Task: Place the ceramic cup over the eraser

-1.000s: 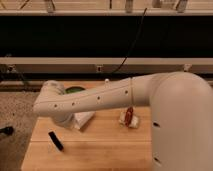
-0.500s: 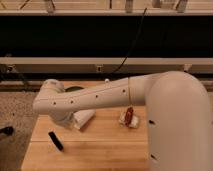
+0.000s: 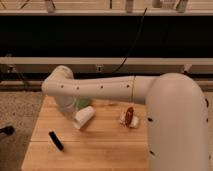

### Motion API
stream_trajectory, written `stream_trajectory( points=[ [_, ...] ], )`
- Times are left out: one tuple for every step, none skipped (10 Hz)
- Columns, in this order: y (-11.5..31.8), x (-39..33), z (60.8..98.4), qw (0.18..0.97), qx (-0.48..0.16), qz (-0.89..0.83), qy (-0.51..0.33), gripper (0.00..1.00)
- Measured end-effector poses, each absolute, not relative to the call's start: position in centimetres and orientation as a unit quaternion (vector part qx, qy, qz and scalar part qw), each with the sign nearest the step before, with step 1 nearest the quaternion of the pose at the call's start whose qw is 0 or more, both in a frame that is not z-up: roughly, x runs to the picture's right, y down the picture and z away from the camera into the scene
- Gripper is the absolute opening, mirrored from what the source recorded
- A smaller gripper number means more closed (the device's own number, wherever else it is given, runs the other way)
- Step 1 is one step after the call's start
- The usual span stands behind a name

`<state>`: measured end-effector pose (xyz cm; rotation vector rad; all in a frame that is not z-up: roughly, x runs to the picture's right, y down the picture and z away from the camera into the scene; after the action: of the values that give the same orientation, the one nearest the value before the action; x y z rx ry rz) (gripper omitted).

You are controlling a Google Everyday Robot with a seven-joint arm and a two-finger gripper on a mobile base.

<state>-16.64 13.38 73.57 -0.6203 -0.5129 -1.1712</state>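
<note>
The white ceramic cup (image 3: 84, 118) is tilted on its side on the wooden table (image 3: 100, 150), left of the middle. My gripper (image 3: 74, 113) is at the cup's left end, mostly hidden behind my forearm; it is opening and does not grip the cup. The eraser (image 3: 56, 140), a small black bar, lies on the table in front of and to the left of the cup, apart from it.
A green bowl (image 3: 83, 103) stands right behind the cup, partly hidden by my arm. A red and white snack packet (image 3: 129, 117) lies to the right. My white arm (image 3: 110, 90) spans the table's back. Gravel floor lies to the left.
My elbow and forearm have risen and moved a little to the right. The cup has stayed in nearly the same place, and the eraser has not moved.
</note>
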Motion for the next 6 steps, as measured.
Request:
stream_trajectory(
  points=[
    [12.5,-15.9,74.6,0.762,-0.288,-0.523,-0.251,0.79],
    [12.1,-15.1,75.2,0.765,-0.290,-0.513,-0.259,0.80],
    [11.9,-14.2,75.8,0.770,-0.293,-0.501,-0.265,0.80],
    [11.8,-13.3,76.6,0.777,-0.293,-0.488,-0.268,0.80],
    [11.8,-12.8,77.2,0.781,-0.293,-0.483,-0.268,0.80],
    [11.8,-12.5,77.5,0.783,-0.293,-0.479,-0.267,0.80]
  ],
)
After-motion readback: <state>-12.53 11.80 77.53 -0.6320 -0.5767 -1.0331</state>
